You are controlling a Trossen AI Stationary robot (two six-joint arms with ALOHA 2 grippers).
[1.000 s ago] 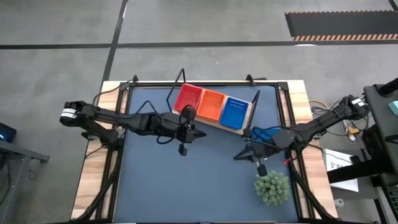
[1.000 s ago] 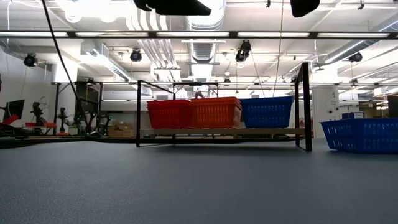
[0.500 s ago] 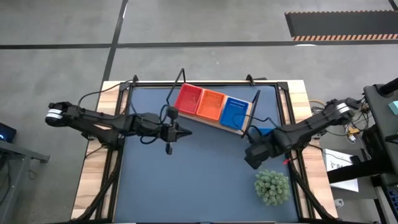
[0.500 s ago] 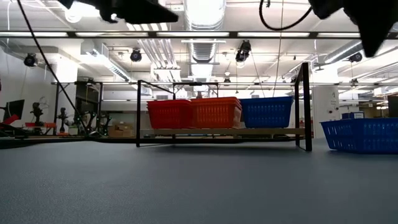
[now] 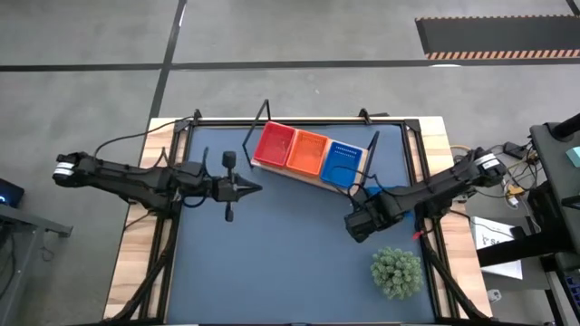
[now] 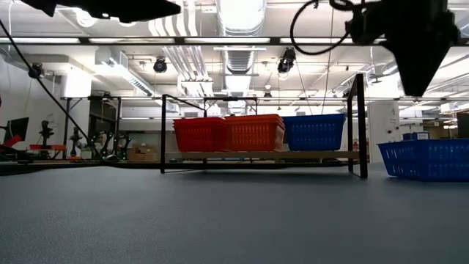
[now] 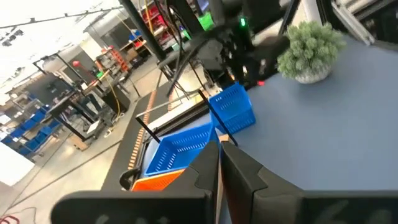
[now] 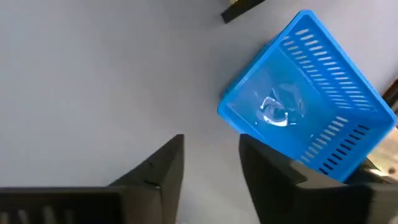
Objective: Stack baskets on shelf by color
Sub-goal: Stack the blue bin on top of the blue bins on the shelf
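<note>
R fingers (image 8: 168,171) seen apart w/ a clear gap in the R wrist view, nothing between them. R gripper (image 5: 357,225) is held over bare tabletop (image 5: 290,263), just beside a loose blue basket (image 5: 388,192) lying on the table at the shelf's R end; in the R wrist view that basket (image 8: 308,96) sits upright, open side up, apart from the fingers. Plant (image 5: 396,273) stands near, toward the front R corner.

L fingers (image 7: 239,171) are pressed together, tips meeting, nothing held. L gripper (image 5: 254,188) is raised above the table, pointed toward the shelf, near its L end but apart from it.

Shelf (image 5: 308,178) is set at a slant across the back of the table. On it, side by side and touching: red basket (image 5: 274,144), orange basket (image 5: 309,152), blue basket on shelf (image 5: 342,163). Low view shows the same row on the board, red (image 6: 199,134), orange (image 6: 255,133), blue (image 6: 314,131), w/ the loose blue one (image 6: 423,160) on the table at far R. Each spot may be a stack of several; layers can't be counted from here.
</note>
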